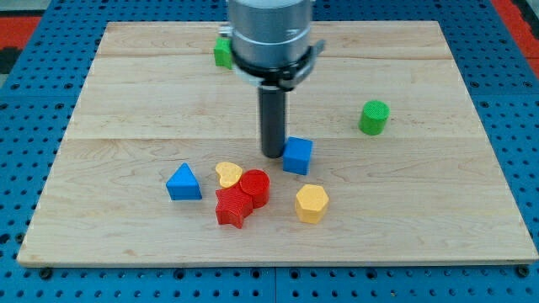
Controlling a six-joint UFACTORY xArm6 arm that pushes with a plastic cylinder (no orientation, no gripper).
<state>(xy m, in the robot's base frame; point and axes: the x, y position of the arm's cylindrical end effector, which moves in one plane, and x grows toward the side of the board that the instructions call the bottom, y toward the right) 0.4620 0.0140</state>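
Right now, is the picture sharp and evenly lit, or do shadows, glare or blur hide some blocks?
Camera view: even, soft light, no glare on the wooden board; short shadows only, one beneath my tip beside the blue cube; edges slightly soft; the arm hides part of the green block at the view's top.

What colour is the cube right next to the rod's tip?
Blue: the blue cube beside my tip, in the camera view.

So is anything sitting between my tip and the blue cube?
Nothing visible does. My tip sits right at the blue cube's left side in the view, with no gap that I can make out. The yellow heart and red cylinder lie below, clear of it.
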